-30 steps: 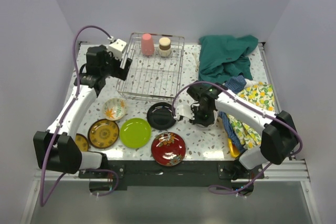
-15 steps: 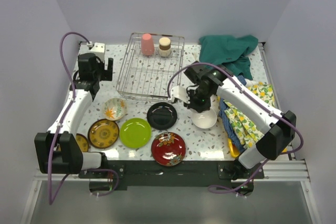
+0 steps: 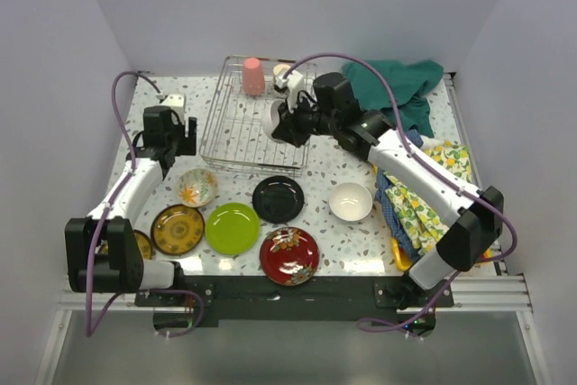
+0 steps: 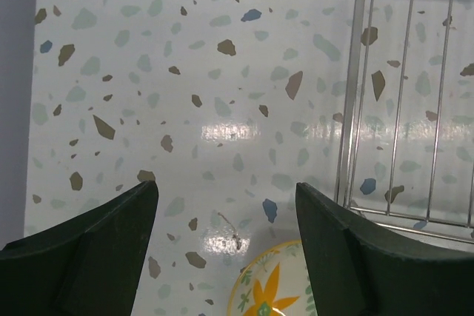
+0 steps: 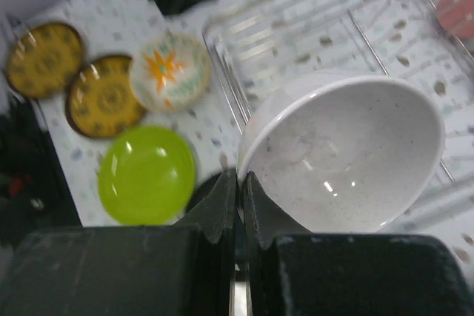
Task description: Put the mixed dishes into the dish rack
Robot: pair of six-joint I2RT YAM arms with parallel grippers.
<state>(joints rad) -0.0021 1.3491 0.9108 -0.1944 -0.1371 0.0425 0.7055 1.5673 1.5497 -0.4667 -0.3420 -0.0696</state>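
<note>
No writing, label, brand, number or sign can be read on the white bowl (image 5: 348, 153), the dish rack (image 3: 245, 132) or anything else in view.

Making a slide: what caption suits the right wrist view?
Right gripper pinches a white bowl by its rim above the dish rack, green plate below.

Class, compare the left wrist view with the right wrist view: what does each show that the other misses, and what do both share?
Only the left wrist view: the left fingers up close, spread open with nothing between them. Only the right wrist view: the right fingers shut on the rim of a white bowl, plus the lime-green plate, two brown-gold plates and an edge of the pink cup. Both: the floral bowl, the dish rack and the speckled table.
</note>
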